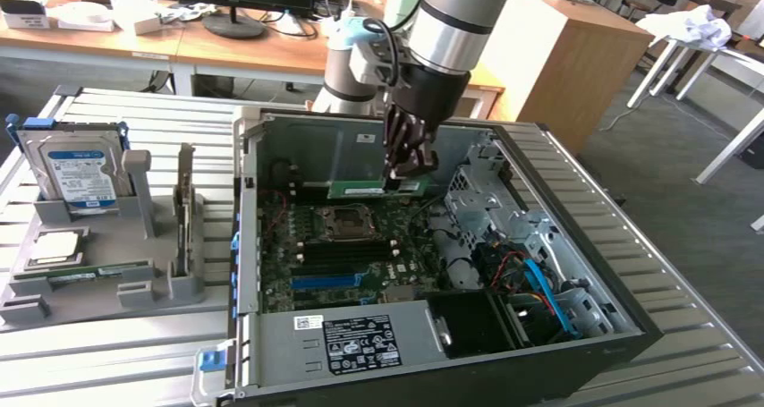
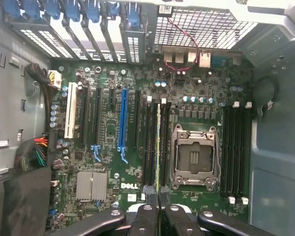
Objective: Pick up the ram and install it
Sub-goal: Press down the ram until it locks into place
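**Ram held over the motherboard, not yet seated**

Ram [image 1: 376, 189] sits clamped edge-on in the tool [image 1: 410, 169], whose fingers are drawn narrow onto the green stick. In the exterior view the arm reaches down into the open computer case [image 1: 597, 273], with the stick hanging level just above the motherboard [image 1: 340, 246], at about twelve o'clock from the processor socket [image 1: 346, 219]. In the wrist view the stick shows as a thin pale-green line [image 2: 159, 147] running straight out from between the fingertips [image 2: 150, 191], lined up with the bank of black memory slots [image 2: 150, 142] just beside the socket [image 2: 194, 155].

Pick-up looks done: the stick is off the grey parts holder [image 1: 96, 286] on the worktop [image 1: 120, 353], where the hard drive [image 1: 78, 174] and an upright card [image 1: 182, 206] stand. Installation appears unfinished. The stick seems aligned over a slot, but whether it touches the slot cannot be told, and nothing shows it pressed home.
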`<state>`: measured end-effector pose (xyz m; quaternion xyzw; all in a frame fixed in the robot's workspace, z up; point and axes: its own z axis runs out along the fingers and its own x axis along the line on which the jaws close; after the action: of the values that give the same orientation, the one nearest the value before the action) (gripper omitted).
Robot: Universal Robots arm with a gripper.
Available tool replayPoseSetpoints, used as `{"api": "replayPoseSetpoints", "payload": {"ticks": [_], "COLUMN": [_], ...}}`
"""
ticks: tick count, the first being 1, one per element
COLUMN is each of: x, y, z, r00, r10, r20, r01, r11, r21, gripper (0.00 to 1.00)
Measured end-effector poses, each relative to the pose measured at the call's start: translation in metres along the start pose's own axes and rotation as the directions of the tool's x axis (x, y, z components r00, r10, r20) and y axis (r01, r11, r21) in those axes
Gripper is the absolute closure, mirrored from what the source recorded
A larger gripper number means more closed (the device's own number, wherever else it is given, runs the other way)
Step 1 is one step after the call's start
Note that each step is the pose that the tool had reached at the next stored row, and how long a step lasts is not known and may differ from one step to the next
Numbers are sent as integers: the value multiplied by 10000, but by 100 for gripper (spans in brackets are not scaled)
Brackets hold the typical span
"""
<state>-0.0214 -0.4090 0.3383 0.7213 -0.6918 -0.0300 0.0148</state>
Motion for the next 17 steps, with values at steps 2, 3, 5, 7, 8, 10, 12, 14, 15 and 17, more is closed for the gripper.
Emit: {"api": "replayPoseSetpoints", "payload": {"ticks": [2,3,5,7,8,10,12,14,15,17], "x": [0,1,1,1,2,2,3,3,4,4], "y": [-1,-1,-2,-3,-3,-4,-5,-6,-6,-7], "z": [13,20,31,43,50,63,75,90,98,116], "r00": [10000,10000,10000,10000,10000,10000,10000,10000,10000,10000], "r10": [0,0,-1,0,0,0,0,0,0,-1], "r20": [0,1,0,1,0,0,-1,0,0,0], "r01": [0,0,1,0,0,0,0,0,0,1], "r11": [10000,10000,10000,10000,10000,10000,10000,10000,10000,10000], "r21": [0,0,0,0,0,0,0,0,0,0], "gripper": [88,88,88,88,88,88,88,88,88,88]}}
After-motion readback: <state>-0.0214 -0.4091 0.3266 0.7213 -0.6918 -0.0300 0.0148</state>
